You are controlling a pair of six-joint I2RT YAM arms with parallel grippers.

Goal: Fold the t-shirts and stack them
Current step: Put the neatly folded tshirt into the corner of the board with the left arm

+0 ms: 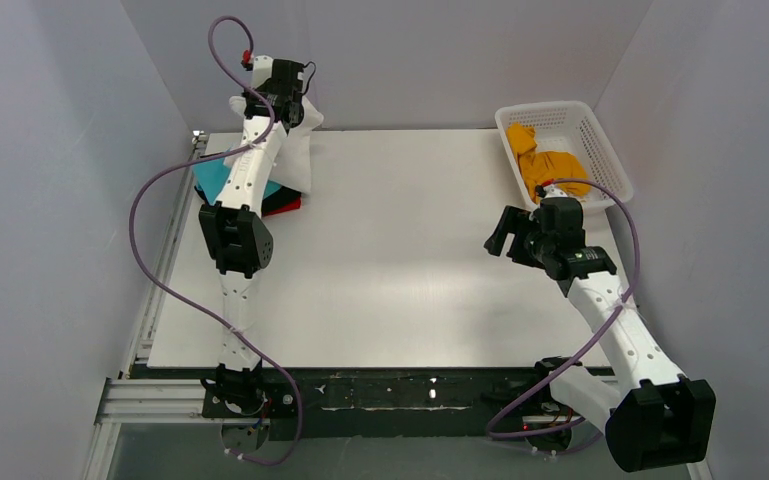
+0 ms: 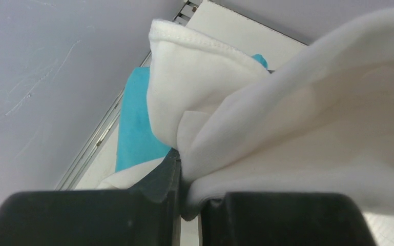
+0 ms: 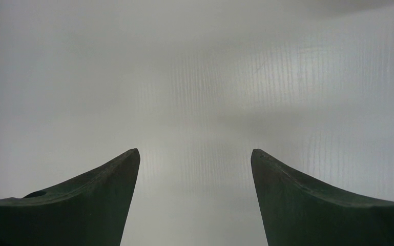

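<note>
My left gripper (image 1: 278,100) is raised at the table's far left corner, shut on the white t-shirt (image 1: 298,150), which hangs down from it over the stack. In the left wrist view the white t-shirt (image 2: 287,118) is pinched between the shut fingers (image 2: 156,179). Below lie the teal t-shirt (image 1: 210,175), also in the left wrist view (image 2: 136,123), with the black t-shirt (image 1: 282,195) and the red t-shirt (image 1: 288,209) under it. An orange t-shirt (image 1: 545,165) lies in the basket. My right gripper (image 1: 500,232) is open and empty over the table's right side; it also shows in the right wrist view (image 3: 194,154).
The white lattice basket (image 1: 508,120) stands at the far right corner. An aluminium rail (image 1: 165,250) runs along the table's left edge. Grey walls close in on the left, back and right. Purple cables loop from both arms.
</note>
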